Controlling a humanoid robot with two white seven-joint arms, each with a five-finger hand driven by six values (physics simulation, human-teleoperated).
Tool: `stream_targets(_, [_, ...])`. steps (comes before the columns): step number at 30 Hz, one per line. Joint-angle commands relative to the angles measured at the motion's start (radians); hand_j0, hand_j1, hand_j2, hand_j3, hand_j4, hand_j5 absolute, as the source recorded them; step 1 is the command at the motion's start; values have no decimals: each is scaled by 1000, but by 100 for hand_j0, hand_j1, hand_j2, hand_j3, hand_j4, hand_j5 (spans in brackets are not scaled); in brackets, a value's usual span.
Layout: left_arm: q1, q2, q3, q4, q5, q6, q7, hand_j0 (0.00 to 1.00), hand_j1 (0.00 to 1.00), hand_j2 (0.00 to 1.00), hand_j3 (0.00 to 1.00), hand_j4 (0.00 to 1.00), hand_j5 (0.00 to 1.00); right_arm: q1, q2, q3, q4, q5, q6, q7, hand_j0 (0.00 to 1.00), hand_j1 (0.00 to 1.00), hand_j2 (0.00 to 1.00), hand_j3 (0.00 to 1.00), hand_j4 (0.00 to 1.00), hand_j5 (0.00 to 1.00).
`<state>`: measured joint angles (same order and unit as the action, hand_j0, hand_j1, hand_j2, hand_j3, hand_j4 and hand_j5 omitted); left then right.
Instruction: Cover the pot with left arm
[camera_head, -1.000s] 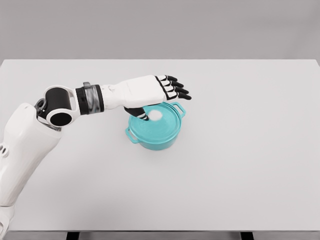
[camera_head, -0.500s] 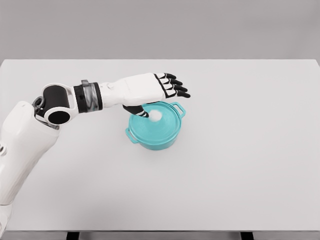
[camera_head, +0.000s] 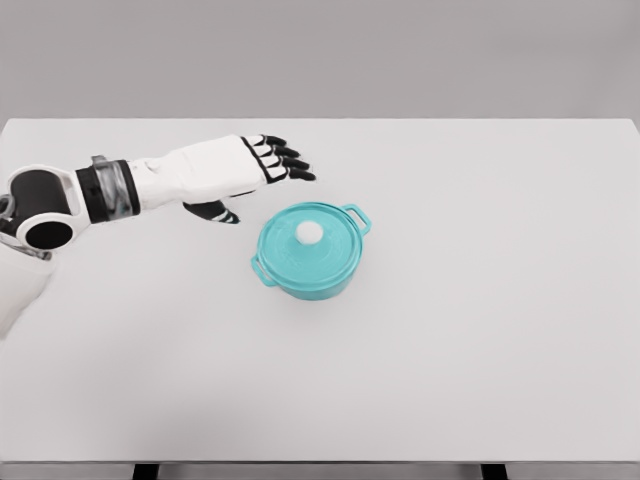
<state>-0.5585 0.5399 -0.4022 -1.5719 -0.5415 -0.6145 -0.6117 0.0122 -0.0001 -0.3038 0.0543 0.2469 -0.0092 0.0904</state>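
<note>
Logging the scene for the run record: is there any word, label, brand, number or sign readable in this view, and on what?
None: no readable text anywhere in the head view.
Teal pot and its lid with white knob: plain, no markings.
Left hand and arm: white and black, no lettering.
Table: bare white surface, no print.

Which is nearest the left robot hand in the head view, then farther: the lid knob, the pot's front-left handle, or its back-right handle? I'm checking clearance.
From the left robot hand:
1. Lid knob, centre of the lid.
2. Front-left handle, toward the camera.
3. Back-right handle, far side.
</note>
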Motion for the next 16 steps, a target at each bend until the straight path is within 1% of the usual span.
stream_targets(1, [12, 130, 112, -5, 46, 4, 1, 100, 100, 100, 100, 100, 100, 0, 0, 0, -1, 0, 0, 0, 100, 100, 100, 100, 100, 100])
stream_targets(2, [60, 181, 154, -5, 81, 4, 1, 100, 100, 100, 100, 100, 100, 0, 0, 0, -1, 0, 0, 0, 100, 100, 100, 100, 100, 100])
stream_targets(4, [112, 233, 206, -4, 133, 4, 1, 100, 100, 100, 100, 100, 100, 0, 0, 0, 1, 0, 0, 0, 100, 100, 100, 100, 100, 100])
stream_targets(16, [124, 233, 204, -4, 127, 4, 1, 100, 100, 100, 100, 100, 100, 0, 0, 0, -1, 0, 0, 0, 100, 100, 100, 100, 100, 100])
